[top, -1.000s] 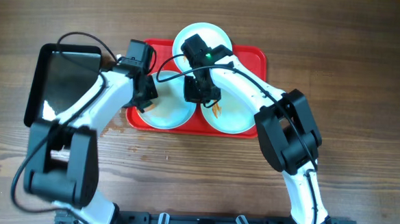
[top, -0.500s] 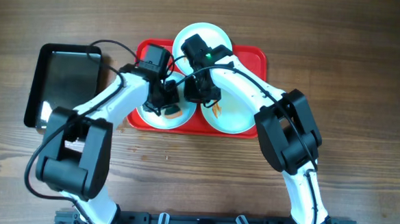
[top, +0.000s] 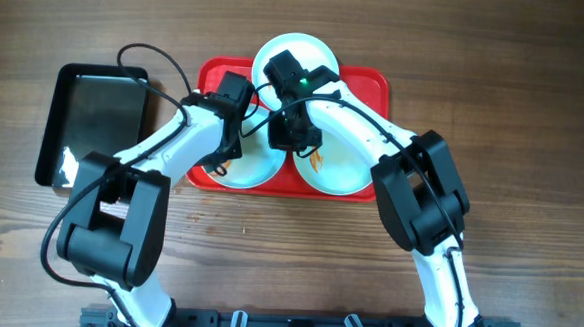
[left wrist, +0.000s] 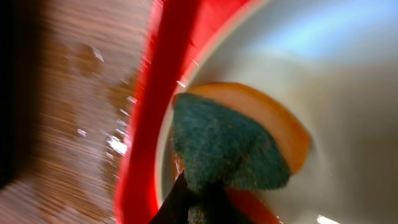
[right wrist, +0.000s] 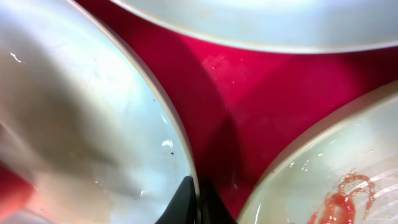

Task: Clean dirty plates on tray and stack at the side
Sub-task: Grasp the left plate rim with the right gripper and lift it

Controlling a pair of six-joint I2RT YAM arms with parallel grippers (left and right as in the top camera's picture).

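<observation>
Three pale plates lie on the red tray (top: 366,82): one at the back (top: 313,49), one front left (top: 259,168), and one front right (top: 344,171) with an orange smear. My left gripper (top: 221,152) is shut on a green and orange sponge (left wrist: 230,149) and presses it on the front left plate (left wrist: 329,81) near the tray's left rim (left wrist: 158,106). My right gripper (top: 291,135) is shut on that plate's rim (right wrist: 186,155). The right wrist view also shows the smeared plate (right wrist: 348,186) and the back plate (right wrist: 261,18).
A glossy black tray (top: 94,123) lies on the wooden table to the left of the red tray. Small water drops sit on the wood by the red tray's left edge (left wrist: 93,99).
My left gripper swept the sponge right across the front left plate, then back left toward the tray's rim. The right arm has not moved.
</observation>
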